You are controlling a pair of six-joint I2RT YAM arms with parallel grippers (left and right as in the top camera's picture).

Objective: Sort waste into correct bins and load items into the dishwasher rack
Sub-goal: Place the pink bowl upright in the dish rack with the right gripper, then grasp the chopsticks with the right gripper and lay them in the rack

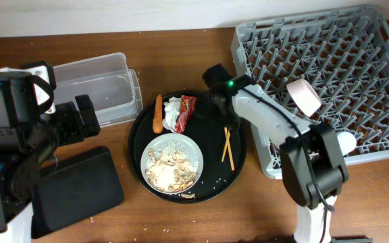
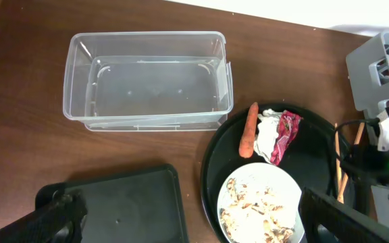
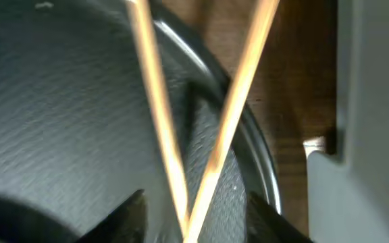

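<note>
A pair of wooden chopsticks (image 1: 227, 147) lies in a narrow V on the right side of the large round black tray (image 1: 138, 138). My right gripper (image 3: 194, 210) is open, low over the tray, with a finger on each side of the chopsticks (image 3: 155, 101) near where they meet. It is not gripping them. A pale plate (image 1: 172, 162) of rice and food scraps sits at the tray's front. An orange carrot (image 1: 158, 113), a crumpled white napkin (image 1: 173, 115) and a red wrapper (image 1: 187, 111) lie at the tray's back. My left gripper (image 2: 198, 226) is open and empty above the black rectangular tray (image 2: 113, 202).
The clear tub (image 1: 107, 88) stands empty behind the black rectangular tray (image 1: 80, 185) at the left. The grey dishwasher rack (image 1: 356, 61) fills the right side, with a whitish bowl-like item (image 1: 304, 96) in its near-left part. The right arm (image 1: 269, 115) spans the rack's corner.
</note>
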